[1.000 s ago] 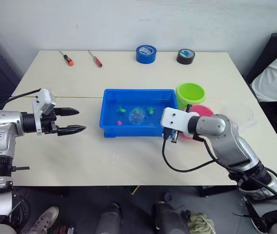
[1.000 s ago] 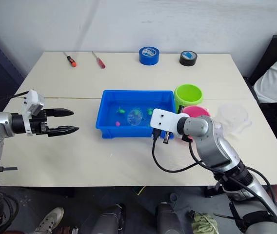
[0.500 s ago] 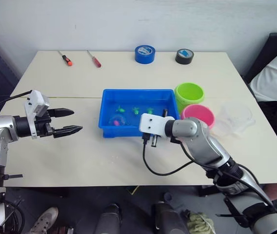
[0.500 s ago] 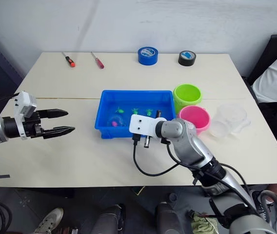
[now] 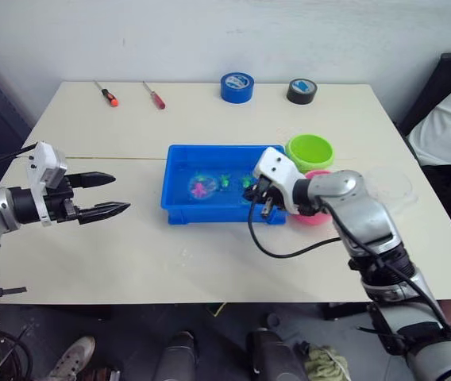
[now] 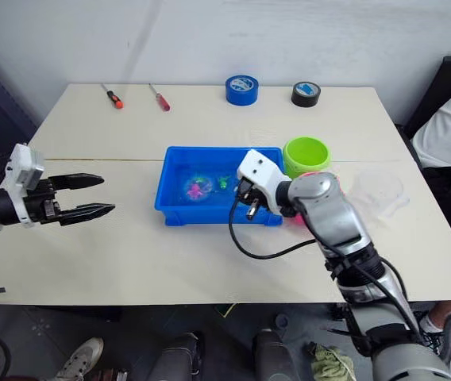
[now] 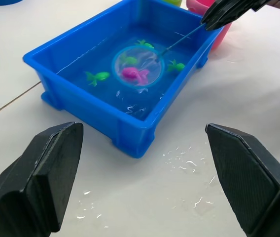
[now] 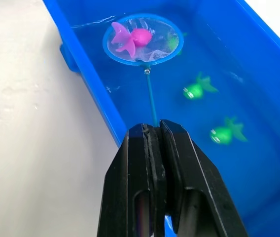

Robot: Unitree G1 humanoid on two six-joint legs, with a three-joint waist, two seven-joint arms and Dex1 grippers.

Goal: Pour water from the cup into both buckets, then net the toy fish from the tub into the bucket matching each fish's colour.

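Cream surface (image 5: 210,262) against white wall. Blue tub (image 5: 179,208) mid-surface holds net (image 8: 143,39): hoop at tub's left part, magenta fish (image 8: 132,37) in it, thin handle running right to the right gripper (image 8: 152,133), fingers pinching the handle. Green fish (image 8: 199,88) loose in tub. Left gripper (image 5: 98,195) fingers spread, well left of tub. No readable writing.

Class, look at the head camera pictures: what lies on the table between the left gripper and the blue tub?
Bare tabletop lies between the left gripper and the tub. The left wrist view shows water drops there.
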